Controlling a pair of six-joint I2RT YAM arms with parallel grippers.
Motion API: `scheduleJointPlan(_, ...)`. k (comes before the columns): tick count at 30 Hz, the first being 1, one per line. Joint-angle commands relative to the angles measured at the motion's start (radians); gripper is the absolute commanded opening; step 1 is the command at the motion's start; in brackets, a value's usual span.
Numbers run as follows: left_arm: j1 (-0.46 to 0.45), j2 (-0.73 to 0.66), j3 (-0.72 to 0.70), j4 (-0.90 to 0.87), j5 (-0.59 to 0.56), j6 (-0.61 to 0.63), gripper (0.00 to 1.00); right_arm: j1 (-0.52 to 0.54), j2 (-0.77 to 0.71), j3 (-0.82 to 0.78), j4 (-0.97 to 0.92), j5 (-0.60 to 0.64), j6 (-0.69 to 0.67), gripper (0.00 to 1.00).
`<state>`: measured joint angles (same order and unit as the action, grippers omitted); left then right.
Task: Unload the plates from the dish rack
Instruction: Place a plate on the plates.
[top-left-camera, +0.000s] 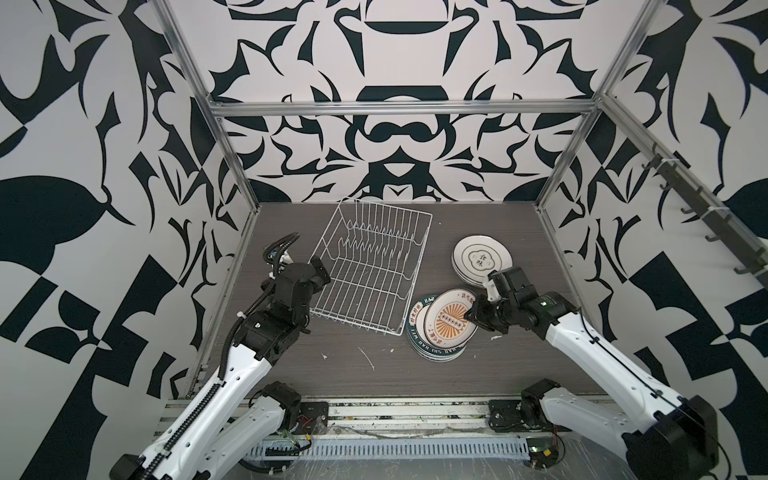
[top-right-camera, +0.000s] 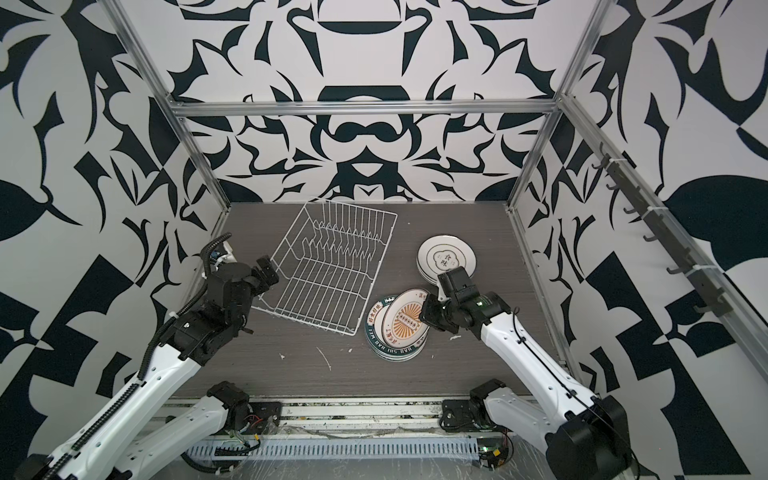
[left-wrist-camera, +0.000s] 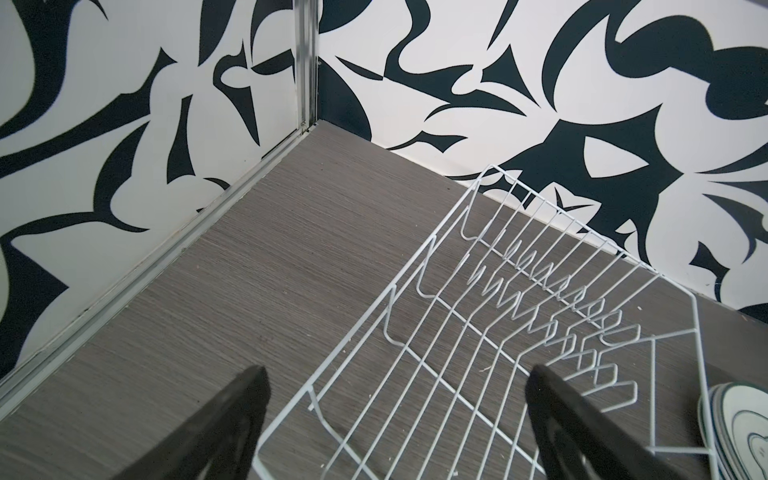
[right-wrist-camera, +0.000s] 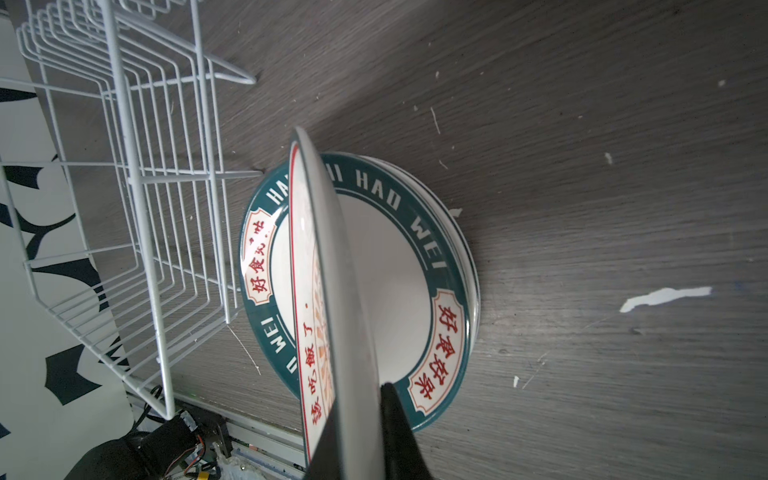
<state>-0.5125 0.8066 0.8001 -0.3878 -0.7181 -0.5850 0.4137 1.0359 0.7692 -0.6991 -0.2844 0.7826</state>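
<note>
**Desk:** What is your right hand doing?

**Arm:** My right hand (top-left-camera: 471, 314) is pinching the sunburst plate (top-left-camera: 446, 320) by its rim, with the fingers (right-wrist-camera: 397, 419) standing narrow against either face. The plate is tilting and showing edge-on in the right wrist view. Its far edge is dipping toward the teal-rimmed stack (top-left-camera: 434, 348), which is lying flat on the worktop (top-left-camera: 353, 365) directly below the hand. I cannot tell whether that edge is resting on the stack.

**Desk:** And the left?

**Arm:** My left hand (left-wrist-camera: 392, 372) is hanging wide and gripping nothing. The dish rack (top-left-camera: 370, 270) is sitting just ahead of its fingertips, and in the left wrist view the rack's near rim is showing between the two fingers. I cannot tell whether they are touching the wire.

**Desk:** Where are the plates lying?

**Arm:** Every plate in sight is lying off the rack, on my right hand's side of it. The teal-rimmed stack is sitting under that hand, just beside the rack's nearest corner. The cloud-emblem stack (top-left-camera: 482, 257) is sitting just beyond the hand's wrist, close to the tilting plate, with its emblem facing up in both top views.
</note>
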Motion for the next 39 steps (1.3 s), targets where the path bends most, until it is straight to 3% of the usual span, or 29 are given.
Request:
scheduleJointPlan(1, 0.002, -0.014, -0.009, 0.047, -0.027, 0.017, 0.99, 0.014, 0.025, -0.017, -0.063, 0.057, -0.016, 0.17)
scheduleJointPlan(4, 0.001, -0.007, -0.006, 0.045, -0.024, 0.018, 0.99, 0.028, 0.044, -0.015, -0.068, 0.067, -0.016, 0.24)
scheduleJointPlan(13, 0.001, -0.010, -0.009, 0.045, -0.035, 0.031, 0.99, 0.054, 0.085, -0.008, -0.050, 0.081, -0.014, 0.30)
scheduleJointPlan(21, 0.001, -0.017, -0.015, 0.050, -0.046, 0.043, 0.99, 0.060, 0.103, -0.004, -0.039, 0.097, -0.008, 0.43)
scheduleJointPlan(30, 0.002, -0.012, -0.015, 0.049, -0.044, 0.050, 0.99, 0.075, 0.169, 0.026, -0.025, 0.095, -0.015, 0.49)
scheduleJointPlan(39, 0.001, -0.012, -0.020, 0.044, -0.091, 0.070, 0.99, 0.110, 0.215, 0.066, -0.038, 0.135, -0.013, 0.62)
